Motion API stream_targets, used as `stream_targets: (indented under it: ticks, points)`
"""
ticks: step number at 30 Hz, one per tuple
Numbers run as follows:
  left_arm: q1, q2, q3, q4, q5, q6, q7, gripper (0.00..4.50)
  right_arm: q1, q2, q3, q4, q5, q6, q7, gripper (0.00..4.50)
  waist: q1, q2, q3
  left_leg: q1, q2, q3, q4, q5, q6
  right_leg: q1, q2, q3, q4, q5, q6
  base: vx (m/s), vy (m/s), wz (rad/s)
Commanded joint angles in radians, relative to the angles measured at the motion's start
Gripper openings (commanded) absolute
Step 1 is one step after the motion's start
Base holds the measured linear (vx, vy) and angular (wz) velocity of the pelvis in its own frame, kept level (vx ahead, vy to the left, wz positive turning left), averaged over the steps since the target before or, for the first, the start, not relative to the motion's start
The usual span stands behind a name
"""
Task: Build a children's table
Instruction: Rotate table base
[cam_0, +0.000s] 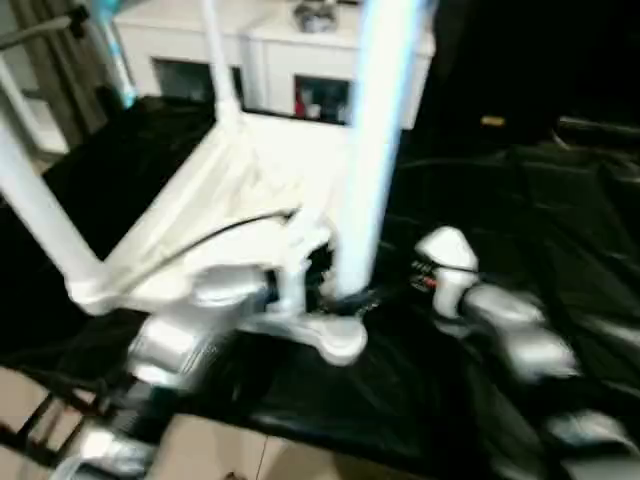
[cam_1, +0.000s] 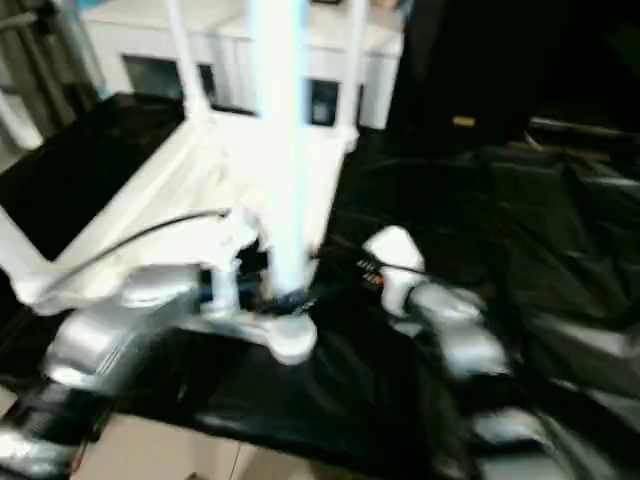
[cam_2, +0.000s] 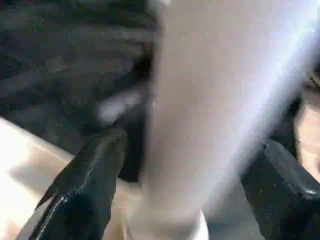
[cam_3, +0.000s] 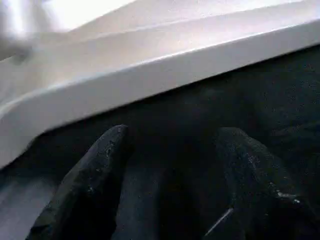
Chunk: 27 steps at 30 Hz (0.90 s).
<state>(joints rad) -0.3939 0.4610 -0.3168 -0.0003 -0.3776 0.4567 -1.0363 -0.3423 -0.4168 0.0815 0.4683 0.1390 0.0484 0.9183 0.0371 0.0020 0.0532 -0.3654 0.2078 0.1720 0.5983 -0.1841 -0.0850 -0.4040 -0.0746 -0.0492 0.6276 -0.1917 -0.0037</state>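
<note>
Lying upside down on the black cloth-covered work surface (cam_0: 560, 230), the white plastic rectangular tabletop (cam_0: 215, 215) shows its ribbed underside, with long white tapered tube legs rising from its corner sockets. One leg (cam_0: 375, 140) stands at the near right corner, another (cam_0: 35, 205) slants up from the near left corner, and a third (cam_0: 218, 60) rises at the far side.

The left gripper (cam_2: 185, 165) sits at the near right corner socket, its two black fingers (cam_2: 87, 175) spread on either side of the base of that near right leg; the pictures do not settle whether the fingers press on the tube or merely flank it. The left silver forearm (cam_0: 170, 345) reaches in from the near left.

The right gripper (cam_3: 170, 185) hovers just right of that corner, its black fingers (cam_3: 85, 190) standing apart with nothing between them, over the black cloth and beside the tabletop's white edge (cam_3: 165, 75). The right silver forearm (cam_0: 510, 335) comes in from the near right.

Beyond the table stands a white cabinet with glass doors (cam_0: 290, 60).
</note>
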Motion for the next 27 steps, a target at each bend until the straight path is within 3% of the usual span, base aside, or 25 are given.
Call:
stream_targets:
  ticks: [1,2,4,5,6,7,12,13,14,15,16,17,25,26,27]
  points:
    - [-0.01,0.029,-0.022,0.002,0.014,-0.014,-0.08,3.78,0.018,-0.041,0.027,-0.091,0.031,0.031,0.086,3.01,0.006,0.003,-0.065,0.005,0.01,0.002,-0.066,-0.216,0.046,0.055,-0.037,0.035,-0.079,-0.165,-0.217,0.0,0.0,0.0]
    - [-0.018,0.045,-0.033,0.029,0.036,-0.047,-0.1,3.78,0.026,-0.063,0.033,-0.118,0.038,0.04,0.114,3.01,0.006,0.015,-0.062,0.007,0.009,0.003,-0.066,-0.23,0.051,0.053,-0.036,0.034,-0.084,-0.162,-0.23,0.0,0.0,0.0]
    - [-0.025,0.056,-0.041,0.049,0.052,-0.07,-0.113,3.78,0.031,-0.078,0.037,-0.135,0.041,0.047,0.132,3.01,0.005,0.011,-0.062,0.004,0.008,0.002,-0.066,-0.239,0.047,0.056,-0.039,0.034,-0.082,-0.192,-0.229,0.0,0.0,0.0]
    - [-0.051,0.081,-0.06,0.116,0.089,-0.141,-0.156,3.78,0.04,-0.128,0.045,-0.186,0.045,0.064,0.191,3.01,0.007,0.026,-0.06,0.007,0.008,0.0,-0.067,-0.259,0.043,0.054,-0.039,0.033,-0.09,-0.229,-0.223,0.0,0.0,0.0]
    - [-0.051,0.081,-0.06,0.116,0.089,-0.141,-0.156,3.78,0.04,-0.128,0.045,-0.186,0.045,0.064,0.191,3.01,0.007,0.026,-0.06,0.007,0.008,0.0,-0.067,-0.259,0.043,0.054,-0.039,0.033,-0.09,-0.229,-0.223,0.0,0.0,0.0]
    - [-0.062,0.084,-0.063,0.145,0.099,-0.169,-0.17,3.58,0.041,-0.149,0.046,-0.206,0.05,0.081,0.214,3.01,0.008,0.02,-0.061,0.006,0.006,0.001,-0.066,-0.252,0.043,0.056,-0.038,0.036,-0.088,-0.228,-0.216,0.0,0.0,0.0]
    - [-0.103,0.084,-0.076,0.233,0.144,-0.244,-0.19,3.37,0.046,-0.199,0.043,-0.275,0.077,0.13,0.269,3.01,0.014,0.025,-0.067,0.006,0.009,0.001,-0.062,-0.223,0.048,0.056,-0.04,0.036,-0.083,-0.207,-0.217,0.0,0.0,0.0]
    - [-0.136,0.082,-0.086,0.302,0.171,-0.292,-0.217,3.21,0.049,-0.229,0.041,-0.326,0.099,0.157,0.301,3.01,0.015,0.04,-0.064,0.005,0.006,0.001,-0.064,-0.23,0.048,0.055,-0.038,0.034,-0.089,-0.213,-0.217,0.0,0.0,0.0]
    - [-0.153,0.081,-0.089,0.335,0.182,-0.308,-0.23,2.98,0.051,-0.242,0.041,-0.35,0.109,0.172,0.319,3.01,0.016,0.033,-0.065,0.009,0.005,0.003,-0.062,-0.238,0.052,0.056,-0.035,0.034,-0.094,-0.221,-0.211,0.0,0.0,0.0]
    - [-0.182,0.083,-0.101,0.401,0.203,-0.356,-0.27,2.99,0.056,-0.268,0.043,-0.394,0.127,0.202,0.35,3.01,0.019,0.031,-0.07,0.007,0.009,0.001,-0.06,-0.218,0.052,0.06,-0.04,0.036,-0.082,-0.173,-0.224,0.0,0.0,0.0]
    - [-0.193,0.084,-0.108,0.431,0.213,-0.375,-0.285,2.99,0.058,-0.277,0.044,-0.405,0.132,0.212,0.359,3.01,0.019,0.037,-0.065,0.003,0.004,0.0,-0.062,-0.219,0.059,0.06,-0.036,0.034,-0.087,-0.184,-0.221,0.0,0.0,0.0]
    - [-0.199,0.087,-0.114,0.454,0.222,-0.392,-0.295,2.9,0.059,-0.281,0.043,-0.408,0.131,0.212,0.357,3.01,0.022,0.034,-0.07,0.003,0.006,0.0,-0.06,-0.209,0.058,0.063,-0.042,0.035,-0.084,-0.184,-0.219,0.0,0.0,0.0]
    - [-0.207,0.096,-0.122,0.555,0.25,-0.461,-0.338,2.15,0.07,-0.306,0.052,-0.442,0.142,0.247,0.379,3.01,0.027,0.041,-0.071,0.005,0.011,0.001,-0.06,-0.208,0.051,0.058,-0.045,0.035,-0.083,-0.186,-0.235,0.0,0.0,0.0]
    - [-0.211,0.094,-0.122,0.579,0.254,-0.476,-0.353,2.15,0.074,-0.314,0.055,-0.454,0.145,0.26,0.384,3.01,0.027,0.041,-0.069,0.005,0.01,0.002,-0.061,-0.211,0.052,0.057,-0.044,0.034,-0.085,-0.194,-0.235,0.0,0.0,0.0]
    - [-0.213,0.09,-0.12,0.598,0.259,-0.49,-0.365,2.09,0.077,-0.319,0.058,-0.466,0.149,0.271,0.386,3.01,0.026,0.034,-0.07,0.005,0.012,0.002,-0.061,-0.218,0.05,0.058,-0.044,0.034,-0.086,-0.202,-0.235,0.0,0.0,0.0]
